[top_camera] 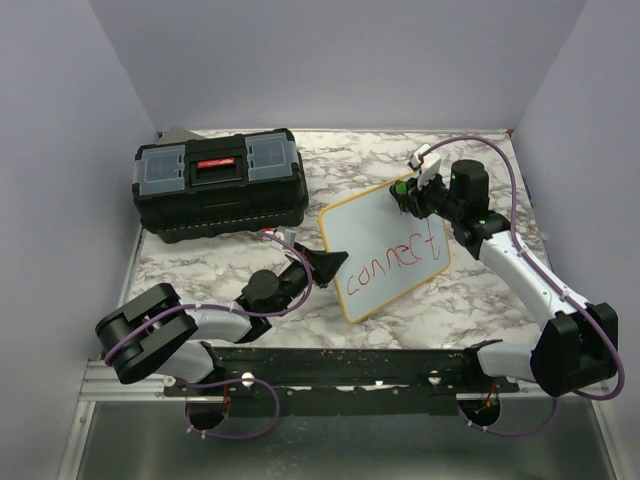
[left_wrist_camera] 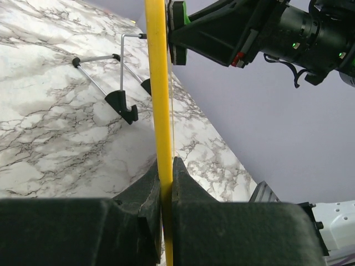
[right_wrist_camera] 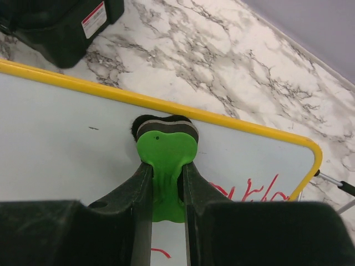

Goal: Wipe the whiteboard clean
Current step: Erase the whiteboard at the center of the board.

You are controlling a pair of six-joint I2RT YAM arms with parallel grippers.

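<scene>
Two jobs are split here: our left gripper (left_wrist_camera: 166, 169) is clenched on the yellow frame (left_wrist_camera: 158, 83) of the whiteboard (top_camera: 385, 250), steadying it propped on the table (top_camera: 470, 300). That lets our right gripper (right_wrist_camera: 166, 177), grasping the green eraser (right_wrist_camera: 165, 147), press against the board above the red writing (top_camera: 390, 265).

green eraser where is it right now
The green eraser is right of centre in the top view, pinched in the right hand at the far edge of the whiteboard, above the red writing.
</scene>
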